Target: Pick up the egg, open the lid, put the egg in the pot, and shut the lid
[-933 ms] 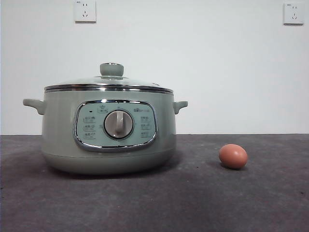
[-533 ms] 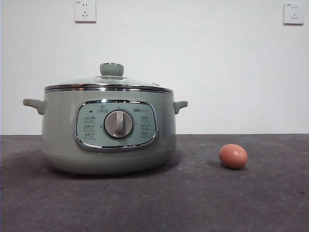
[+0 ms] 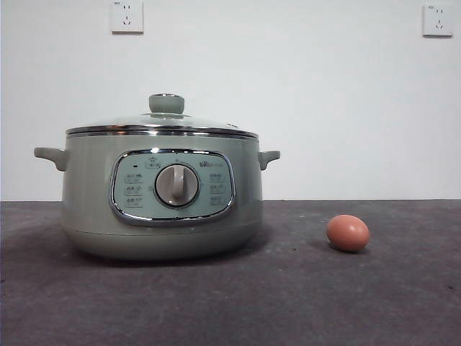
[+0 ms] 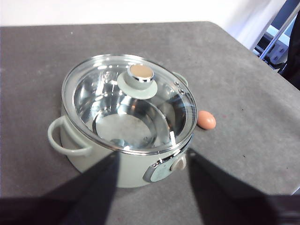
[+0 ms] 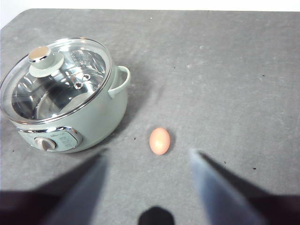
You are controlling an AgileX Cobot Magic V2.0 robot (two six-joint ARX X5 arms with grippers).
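Note:
The sage-green pot (image 3: 162, 194) stands on the dark grey table, left of centre in the front view. Its glass lid (image 3: 162, 124) sits shut on it, green knob (image 3: 166, 104) on top. The reddish-brown egg (image 3: 348, 233) lies on the table to the pot's right, a short gap away. In the left wrist view my left gripper (image 4: 152, 159) hangs open high above the pot (image 4: 124, 140) and lid (image 4: 129, 101), holding nothing. In the right wrist view my right gripper (image 5: 147, 157) is open high above the egg (image 5: 160, 140), with the pot (image 5: 70, 108) off to one side. No arm shows in the front view.
A white wall with two sockets (image 3: 127, 16) (image 3: 438, 19) rises behind the table. In the left wrist view the table's edge (image 4: 243, 47) runs past the egg's side, with a metal frame (image 4: 276, 35) beyond it.

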